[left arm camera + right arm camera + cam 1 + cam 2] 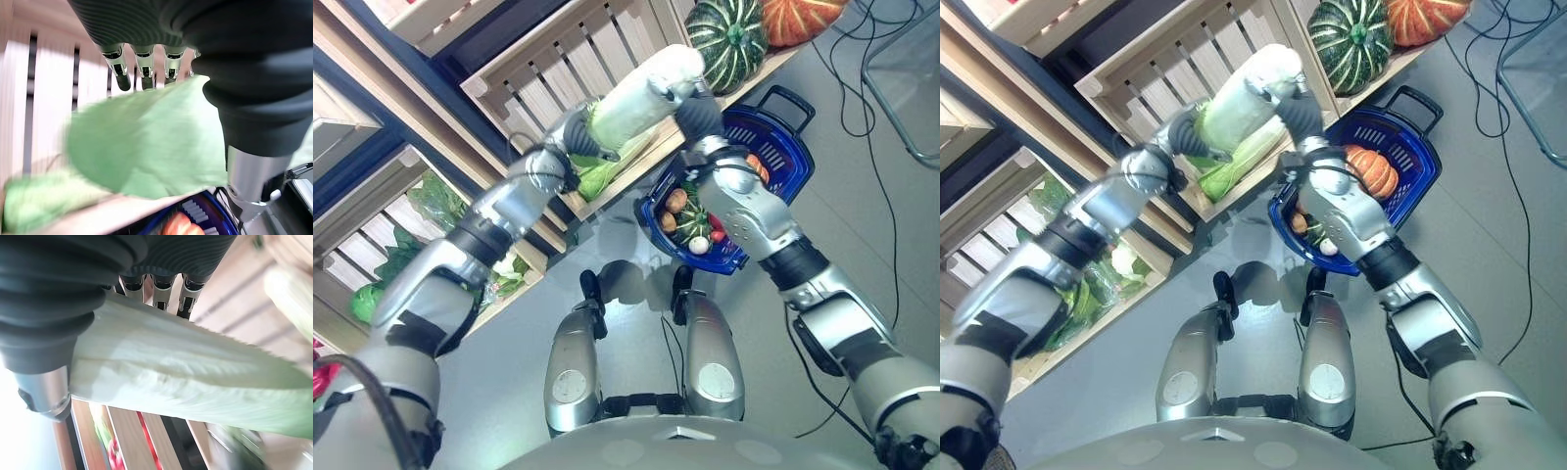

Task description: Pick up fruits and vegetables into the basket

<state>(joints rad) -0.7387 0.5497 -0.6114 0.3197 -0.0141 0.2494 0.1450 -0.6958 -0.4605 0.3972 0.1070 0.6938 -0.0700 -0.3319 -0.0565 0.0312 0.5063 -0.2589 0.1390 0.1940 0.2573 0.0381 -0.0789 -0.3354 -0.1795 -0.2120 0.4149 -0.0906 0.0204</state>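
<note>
— Against the far wall, what's all that timber?

— Slatted wooden crates (563, 59) stacked on shelving, leafy greens (386, 264) in the lower left ones. On the far right end of the shelf sit a striped green squash (726, 37) and an orange pumpkin (798, 18) beside it.

— And the blue thing on the floor?

— That's the basket (795, 157), near the shelf's right end, black handle tipped to the far side. It already holds a small orange pumpkin (1372, 170), a little striped squash (692, 221), a couple of brown potatoes (676, 201) and something small and red, perhaps a radish; hard to tell from this angle.

— Where's the vegetable it's after?

— Up in the air, above the shelf edge and just left of the basket: a long pale napa cabbage (641, 96), white at the right end, green at the left.

— Who's got it?

— The right hand. The left hand (576, 135) is open at the leafy end, fingers spread. The right hand (697, 108) wraps the white stalk end, thumb one side, fingers the other.
</note>
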